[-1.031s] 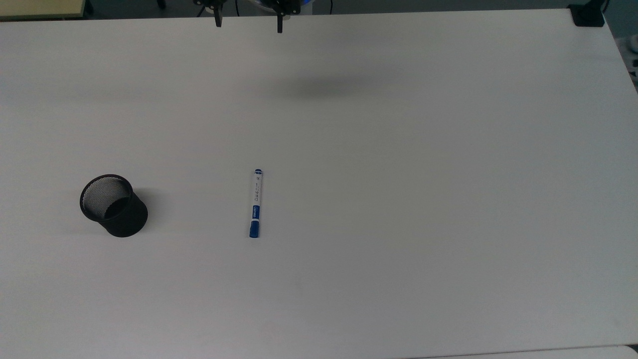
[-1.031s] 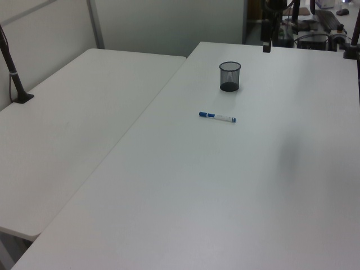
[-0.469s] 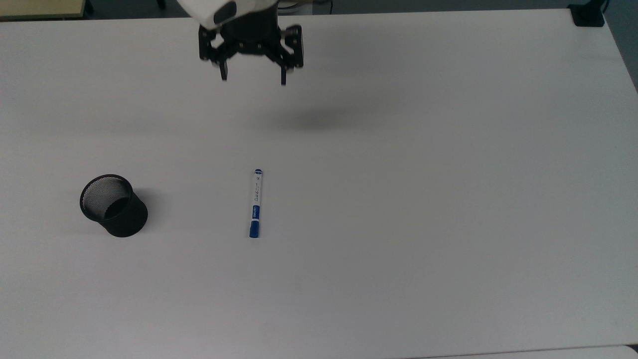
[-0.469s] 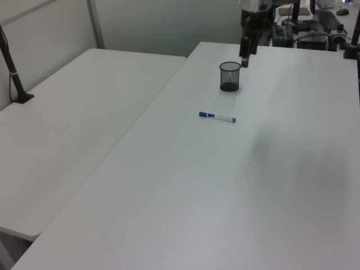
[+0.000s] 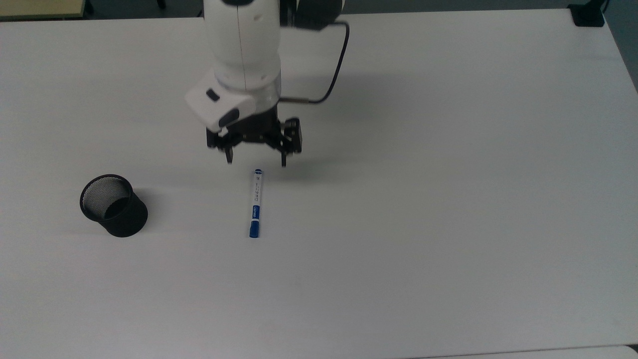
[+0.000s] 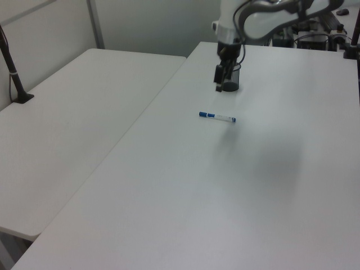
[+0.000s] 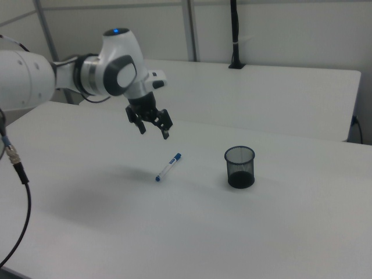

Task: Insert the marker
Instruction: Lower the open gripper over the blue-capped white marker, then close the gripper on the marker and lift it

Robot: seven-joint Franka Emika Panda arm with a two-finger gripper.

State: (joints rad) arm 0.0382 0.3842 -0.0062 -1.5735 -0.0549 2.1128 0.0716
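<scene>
Top view is showing the gripper [image 5: 256,162] hanging spread wide and empty just above the marker [image 5: 255,203], which is lying flat on the table [image 5: 448,199], well apart from the mesh cup [image 5: 113,205]. Grasping, carrying and inserting are all remaining.

White arm reaches in from the table's [image 5: 448,199] far edge in the top view, forearm running down toward mid-table with a black cable looping off the wrist. Gripper [image 5: 256,162] [image 7: 153,131] [image 6: 218,85] black, pointing down, hanging clear above the surface. Fingers spread wide (nothing between them); in the right view the wrist tilts slightly.
</scene>
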